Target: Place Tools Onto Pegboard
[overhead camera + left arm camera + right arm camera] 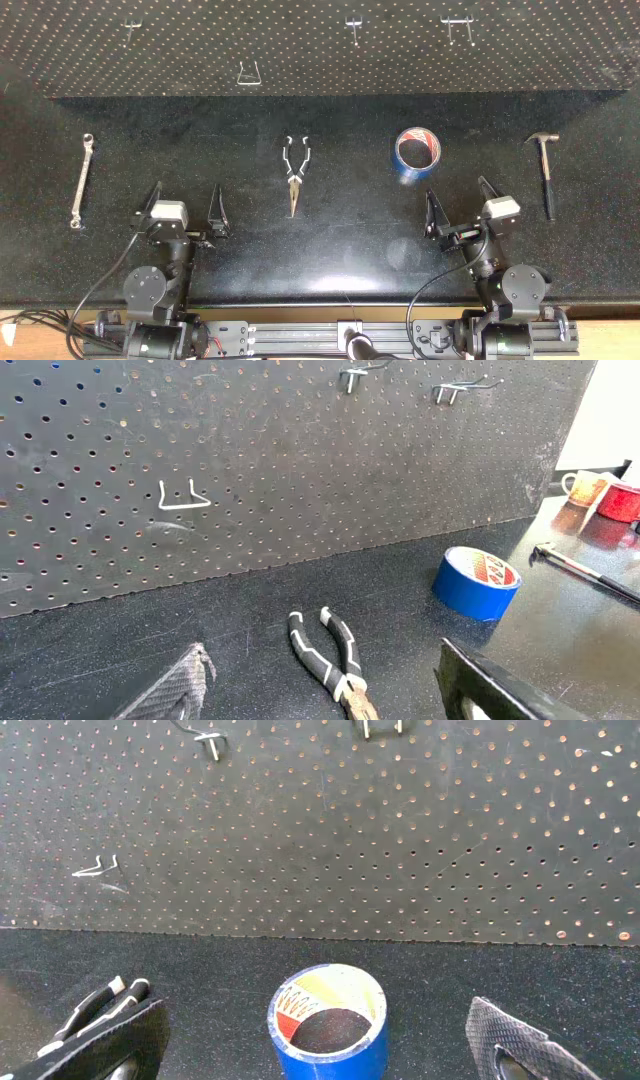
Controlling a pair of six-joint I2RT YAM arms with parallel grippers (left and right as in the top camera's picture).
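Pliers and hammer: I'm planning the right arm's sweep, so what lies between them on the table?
The blue tape roll lies between the pliers and the hammer, touching neither, in the top view.

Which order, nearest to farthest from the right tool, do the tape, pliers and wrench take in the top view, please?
1. Blue tape, just ahead of the right tool.
2. Pliers, near the middle.
3. Wrench, at the far left.
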